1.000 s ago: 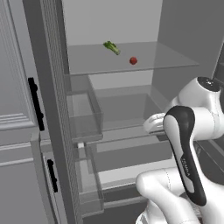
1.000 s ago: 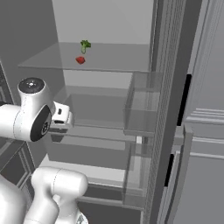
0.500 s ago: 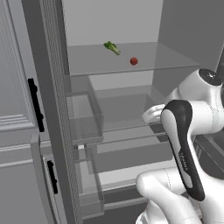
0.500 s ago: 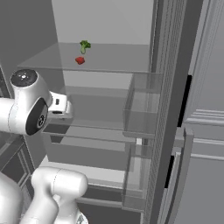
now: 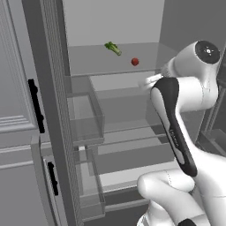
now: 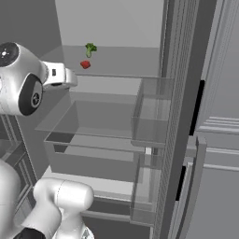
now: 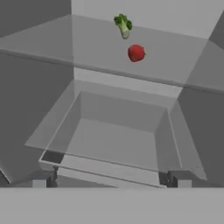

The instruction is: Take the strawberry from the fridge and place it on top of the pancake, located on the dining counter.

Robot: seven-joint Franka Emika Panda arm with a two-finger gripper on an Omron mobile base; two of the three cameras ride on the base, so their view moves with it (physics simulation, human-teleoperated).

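Note:
The fridge (image 5: 92, 66) stands open with pale glass shelves. On its upper shelf lies the strawberry (image 5: 135, 62), small and red, also seen from the right (image 6: 85, 64) and from the hand (image 7: 136, 53). My gripper (image 7: 110, 180) is open with nothing between its fingertips (image 7: 41, 178). It hangs in front of the shelves, lower than the strawberry and well short of it. From the base it sits at the end of the raised arm (image 5: 149, 80) (image 6: 70, 78). The pancake and the dining counter are out of view.
A small green leafy vegetable (image 5: 113, 47) (image 7: 123, 25) lies just behind the strawberry on the same shelf. A clear drawer (image 7: 118, 131) sits below that shelf. Door bins (image 5: 86, 117) (image 6: 151, 112) line the open doors. Grey cabinets with black handles (image 5: 36, 106) flank the fridge.
The arm has lifted, carrying the hand from the level of the middle shelf up toward the upper shelf. The gripper has stayed open. The strawberry and the vegetable have not moved.

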